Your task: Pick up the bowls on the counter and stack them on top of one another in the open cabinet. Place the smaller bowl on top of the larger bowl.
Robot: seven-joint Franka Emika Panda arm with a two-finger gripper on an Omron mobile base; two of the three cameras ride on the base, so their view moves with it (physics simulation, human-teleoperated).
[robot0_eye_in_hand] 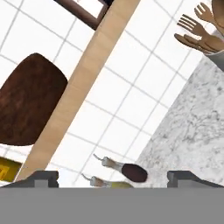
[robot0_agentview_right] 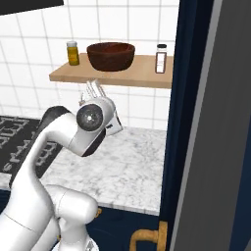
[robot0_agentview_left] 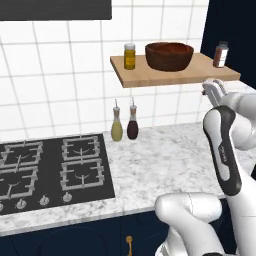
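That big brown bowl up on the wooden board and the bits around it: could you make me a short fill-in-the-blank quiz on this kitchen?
1. The larger bowl sits on the ____ cabinet board, not the counter.
2. On the board, the yellow jar stands to the bowl's ____ in the left base view.
3. The gripper holds ____.
4. Two bottles stand on the counter beside the ____.

Missing words: wooden; left; nothing; hob

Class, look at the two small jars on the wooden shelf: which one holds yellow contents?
The jar left of the bowl looks yellow. The other jar, at the shelf's right end, shows reddish-brown contents and a grey cap.
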